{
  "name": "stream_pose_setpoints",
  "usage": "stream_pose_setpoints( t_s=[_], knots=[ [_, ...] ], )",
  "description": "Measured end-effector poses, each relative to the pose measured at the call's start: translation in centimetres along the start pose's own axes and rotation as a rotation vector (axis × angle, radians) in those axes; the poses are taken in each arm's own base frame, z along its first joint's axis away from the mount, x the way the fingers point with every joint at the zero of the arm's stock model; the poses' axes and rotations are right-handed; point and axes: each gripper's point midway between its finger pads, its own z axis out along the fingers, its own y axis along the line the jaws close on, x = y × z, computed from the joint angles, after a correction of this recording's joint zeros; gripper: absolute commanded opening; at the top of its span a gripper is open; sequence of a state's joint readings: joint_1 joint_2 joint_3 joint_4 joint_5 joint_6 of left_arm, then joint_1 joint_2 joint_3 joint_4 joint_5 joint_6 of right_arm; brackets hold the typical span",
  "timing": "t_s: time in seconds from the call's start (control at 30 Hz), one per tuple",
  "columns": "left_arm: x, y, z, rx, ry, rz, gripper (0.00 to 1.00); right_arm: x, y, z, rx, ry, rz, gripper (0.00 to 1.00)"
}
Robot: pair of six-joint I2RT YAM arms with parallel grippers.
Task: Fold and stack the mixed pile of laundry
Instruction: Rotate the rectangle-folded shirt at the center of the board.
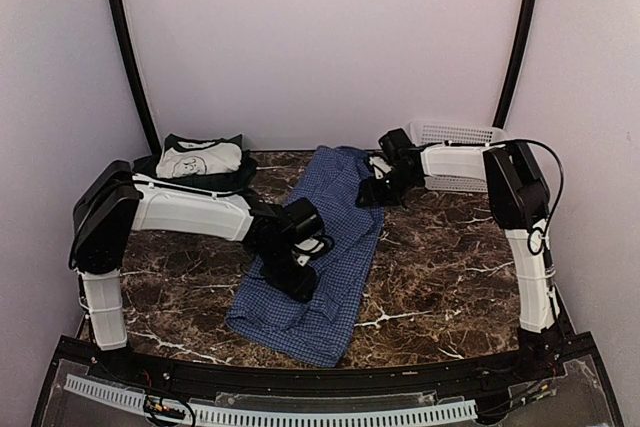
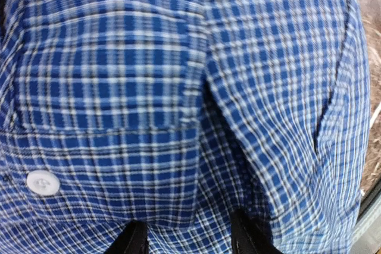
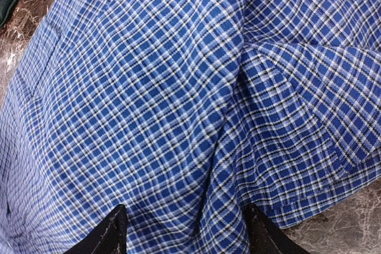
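The shirt (image 1: pixel 340 247) is being shown laid out as one long strip down the middle of the worktop (image 1: pixel 440 267), its far end reaching toward the back wall and its near end lying rumpled close to the arm bases. The left claw (image 1: pixel 297 282) is being held low over the strip's near half. In its wrist view two dark fingers (image 2: pixel 134 239) are being held apart, with checked cloth filling the gap and nothing clamped. Whether the tips are touching the cloth cannot be told. A white button (image 2: pixel 43 182) is being caught up and to the left of those fingers, just below a flat pocket (image 2: pixel 107 69). The right claw (image 1: pixel 372 190) is being held at the right edge of the strip's far half. Its jaws are likewise being held apart above the cloth, and a raised fold (image 3: pixel 229 117) is being seen running up between them, with nothing pinched. At the far left of the worktop, the cream garment (image 1: pixel 200 157) is being shown folded on top of the plaid garment (image 1: pixel 240 180), both lying apart from the shirt. A basket (image 1: pixel 455 134) is being seen at the far right, behind the right arm.
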State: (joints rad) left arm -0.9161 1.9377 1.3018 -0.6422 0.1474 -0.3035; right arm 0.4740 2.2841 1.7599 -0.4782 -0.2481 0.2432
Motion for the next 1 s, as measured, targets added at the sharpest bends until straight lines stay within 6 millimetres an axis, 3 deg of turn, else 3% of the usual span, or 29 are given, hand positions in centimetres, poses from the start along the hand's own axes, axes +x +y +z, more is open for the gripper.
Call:
stream_pose_setpoints(
  t_s=[0.17, 0.3, 0.53, 0.77, 0.9, 1.0],
  knots=[
    [-1.1, -6.9, 1.2, 0.129, -0.015, 0.102, 0.46, 0.0, -0.2, 0.0, 0.013, -0.001, -0.027, 0.64],
    [-1.9, -9.2, 1.6, 0.206, -0.021, 0.108, 0.45, -0.2, -0.2, 0.1, 0.015, 0.007, -0.047, 0.64],
    [-2.9, -10.2, 1.7, 0.257, -0.029, 0.088, 0.45, -2.1, -0.3, 1.0, 0.007, -0.018, -0.104, 0.66],
    [-3.0, -10.0, 1.5, 0.250, -0.032, 0.091, 0.51, -2.4, -1.5, 0.3, 0.076, -0.014, -0.166, 0.73],
    [-3.4, -9.2, 0.0, 0.219, -0.057, 0.080, 0.59, -3.8, -2.6, -3.1, 0.125, -0.045, -0.175, 0.75],
    [-4.9, -8.2, -3.4, 0.219, -0.135, 0.051, 0.63, -6.2, -2.4, -8.0, 0.136, -0.125, -0.175, 0.77]
  ],
)
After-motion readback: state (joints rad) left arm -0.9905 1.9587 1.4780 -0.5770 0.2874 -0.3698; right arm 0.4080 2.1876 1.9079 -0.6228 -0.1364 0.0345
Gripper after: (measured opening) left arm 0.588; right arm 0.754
